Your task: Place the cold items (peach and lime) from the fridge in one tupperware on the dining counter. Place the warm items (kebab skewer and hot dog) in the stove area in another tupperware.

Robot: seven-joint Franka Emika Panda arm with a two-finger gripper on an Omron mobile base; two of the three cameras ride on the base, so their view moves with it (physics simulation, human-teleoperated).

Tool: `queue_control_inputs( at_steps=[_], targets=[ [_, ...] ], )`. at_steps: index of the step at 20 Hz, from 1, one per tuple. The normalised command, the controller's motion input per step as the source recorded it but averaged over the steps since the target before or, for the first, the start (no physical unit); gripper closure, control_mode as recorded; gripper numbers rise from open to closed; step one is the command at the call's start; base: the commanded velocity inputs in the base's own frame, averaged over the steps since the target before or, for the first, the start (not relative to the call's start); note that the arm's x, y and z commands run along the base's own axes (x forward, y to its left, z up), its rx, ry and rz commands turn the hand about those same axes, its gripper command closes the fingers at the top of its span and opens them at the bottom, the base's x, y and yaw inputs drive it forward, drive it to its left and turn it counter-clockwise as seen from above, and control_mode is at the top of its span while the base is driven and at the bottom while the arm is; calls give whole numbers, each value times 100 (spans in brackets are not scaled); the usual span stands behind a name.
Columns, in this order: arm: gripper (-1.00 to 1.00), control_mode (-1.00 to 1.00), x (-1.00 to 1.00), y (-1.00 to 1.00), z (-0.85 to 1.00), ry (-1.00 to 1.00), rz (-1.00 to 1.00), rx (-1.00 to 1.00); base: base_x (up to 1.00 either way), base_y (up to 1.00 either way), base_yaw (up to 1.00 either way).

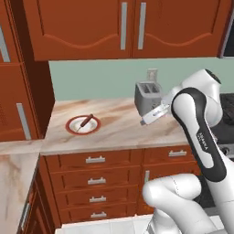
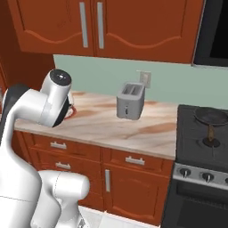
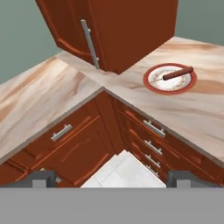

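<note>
One skewer (image 1: 85, 122) lies on a red-rimmed plate (image 1: 82, 125) on my worktop (image 1: 114, 128), its dark end leaning over the rim toward the wall. It looks like the kebab skewer, though at this size I can't make out any pieces on it. In the hand view the same skewer (image 3: 177, 73) crosses the plate (image 3: 169, 78) on the far right stretch of worktop (image 3: 192, 109), near the tall cabinet (image 3: 127, 30) that stands at the inner corner.

My gripper (image 3: 112, 178) hangs over the floor tiles (image 3: 124, 173) in that corner, well apart from the plate, fingers (image 3: 41, 178) spread wide with nothing between them.

From the left base camera the arm (image 1: 201, 137) rises at lower right and crosses in front of the toaster (image 1: 147, 97). From the right base camera the toaster (image 2: 130, 100) stands free on the worktop (image 2: 111, 124), and the stove (image 2: 200, 147) sits to its right with a dark pan (image 2: 211, 116) on a back burner. Drawers (image 1: 96, 180) run below the worktop.
</note>
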Motion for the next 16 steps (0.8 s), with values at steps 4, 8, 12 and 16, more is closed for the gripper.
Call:
queue_control_inputs(
  at_steps=[4,8,12,16],
  targets=[
    [-100,100,0,0,0,0,0,0,54,69,-20],
    [-100,100,0,0,0,0,0,0,79,55,-25],
    [-100,100,0,0,0,0,0,0,96,37,-23],
    [-100,-100,-2,2,-9,0,0,0,24,3,-5]
  ],
)
